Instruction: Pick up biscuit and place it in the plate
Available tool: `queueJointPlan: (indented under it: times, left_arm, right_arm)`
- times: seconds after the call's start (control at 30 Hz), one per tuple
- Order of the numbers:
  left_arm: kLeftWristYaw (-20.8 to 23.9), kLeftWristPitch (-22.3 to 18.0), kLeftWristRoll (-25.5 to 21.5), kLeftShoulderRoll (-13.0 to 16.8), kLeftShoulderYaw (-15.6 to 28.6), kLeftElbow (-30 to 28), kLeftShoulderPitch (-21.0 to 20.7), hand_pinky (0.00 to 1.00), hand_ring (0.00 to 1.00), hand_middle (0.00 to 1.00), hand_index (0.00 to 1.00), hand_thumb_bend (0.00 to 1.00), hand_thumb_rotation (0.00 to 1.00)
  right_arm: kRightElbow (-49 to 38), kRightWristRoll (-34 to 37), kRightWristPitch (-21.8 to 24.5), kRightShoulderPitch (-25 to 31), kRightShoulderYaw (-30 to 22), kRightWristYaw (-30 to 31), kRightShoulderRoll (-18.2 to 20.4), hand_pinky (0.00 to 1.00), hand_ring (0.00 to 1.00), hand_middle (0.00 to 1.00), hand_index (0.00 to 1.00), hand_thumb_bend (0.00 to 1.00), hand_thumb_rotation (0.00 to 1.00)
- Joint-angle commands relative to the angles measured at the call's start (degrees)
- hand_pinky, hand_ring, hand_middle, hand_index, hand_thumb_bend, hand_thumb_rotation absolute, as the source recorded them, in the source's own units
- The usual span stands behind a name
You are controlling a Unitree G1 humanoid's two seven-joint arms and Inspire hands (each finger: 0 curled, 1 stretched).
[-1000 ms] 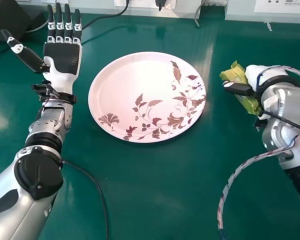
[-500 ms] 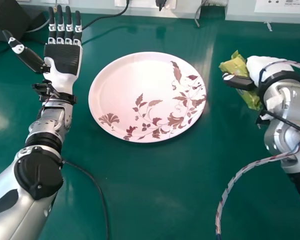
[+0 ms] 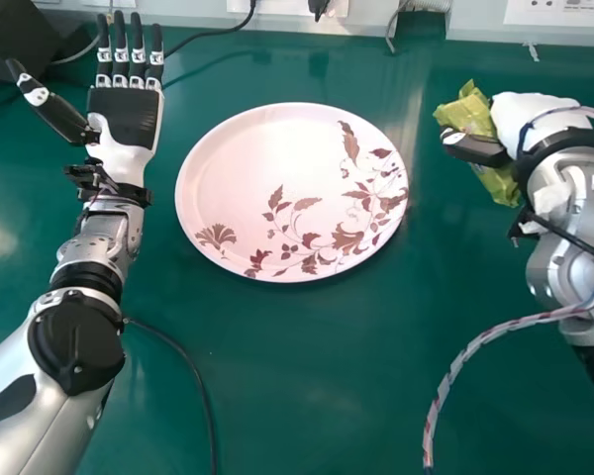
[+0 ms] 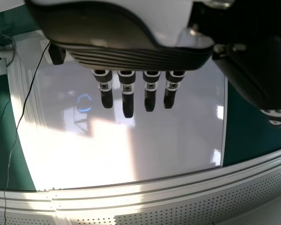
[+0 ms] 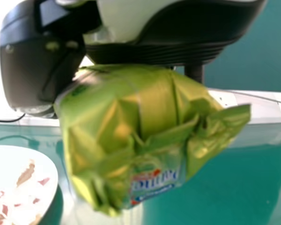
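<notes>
Head view: biscuit packet (image 3: 465, 112) clasped in right hand (image 3: 535, 117), to the right of the plate (image 3: 267, 163)

Right hand: closed round the yellow-green packet, thumb (image 3: 474, 148) against the wrapper. Other fingers largely hidden behind the packet in right wrist view. Packet crumpled, with a blue and red printed patch; apart from the plate's rim, outside the plate. Height above the table (image 3: 307, 386): raised clear of it.

Left hand (image 3: 125, 116): released, beside the plate on its left, palm up, fingers straight and spread slightly, thumb angled outward. Same fingers straight in left wrist view.

Plate: round, pale pink, brown leaf and flower pattern, flat on the green table, between both hands.
</notes>
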Motion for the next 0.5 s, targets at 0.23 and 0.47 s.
queueJointPlan:
  times: [0.23,0.47]
  left_arm:
    - [0.14,0.0,0.4,0.3,-0.85,0.3,-0.19,1.0,0.93,1.0,1.0,1.0,0.48]
    - [-0.05,0.27,0.91,0.6,-1.46,0.2,-0.14,0.98,0.91,0.99,1.0,1.0,0.5]
  right_arm:
    - [-3.8,-0.27,-1.71,1.63,-3.19,-3.67,1.73,0.03,0.09,0.17,0.48,0.49,0.05]
    - [-4.84,-1.43,-2.62,1.87,-3.35,-5.1,3.02,0.03,0.1,0.17,0.49,0.49,0.05]
